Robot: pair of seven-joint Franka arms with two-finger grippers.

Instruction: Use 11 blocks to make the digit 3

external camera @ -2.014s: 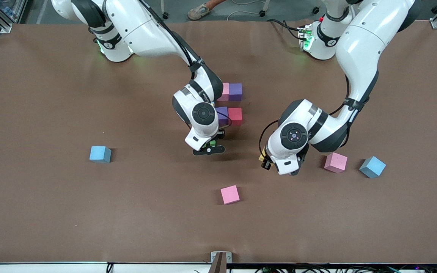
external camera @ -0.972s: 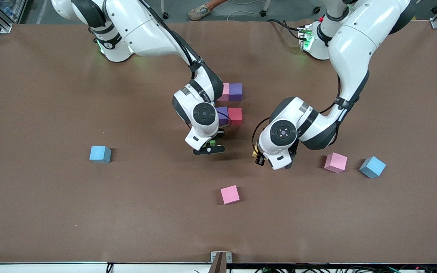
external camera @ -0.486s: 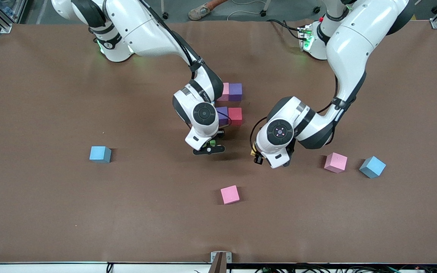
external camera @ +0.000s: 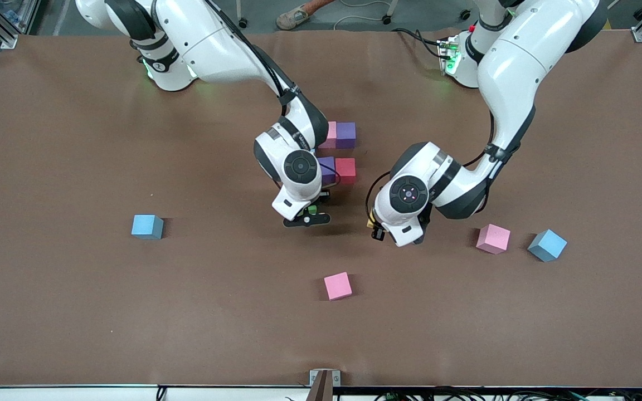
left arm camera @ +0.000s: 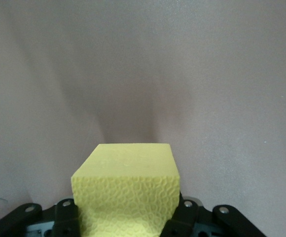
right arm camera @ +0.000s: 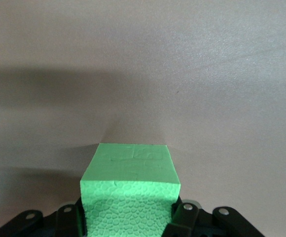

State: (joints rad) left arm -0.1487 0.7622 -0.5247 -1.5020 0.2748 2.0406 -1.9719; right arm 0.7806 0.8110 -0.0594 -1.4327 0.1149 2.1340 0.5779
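Observation:
My right gripper (external camera: 307, 216) is shut on a green block (external camera: 312, 210), low over the table just nearer the camera than a group of blocks. The right wrist view shows that green block (right arm camera: 129, 182) filling my right gripper (right arm camera: 128, 217). The group is a pink block (external camera: 331, 133) touching a purple block (external camera: 346, 135), then a purple block (external camera: 327, 169) touching a red block (external camera: 345, 170); the right arm hides part of it. My left gripper (external camera: 378, 229) is shut on a yellow block (external camera: 370, 224), (left arm camera: 125, 190), over bare table beside the group.
Loose blocks lie on the brown table (external camera: 76, 312): a blue block (external camera: 147, 226) toward the right arm's end, a pink block (external camera: 337, 285) near the middle front, and a pink block (external camera: 493, 238) with a blue block (external camera: 547, 245) toward the left arm's end.
My left gripper has carried the yellow block sideways toward the group of blocks and the right gripper. The right arm has stayed still.

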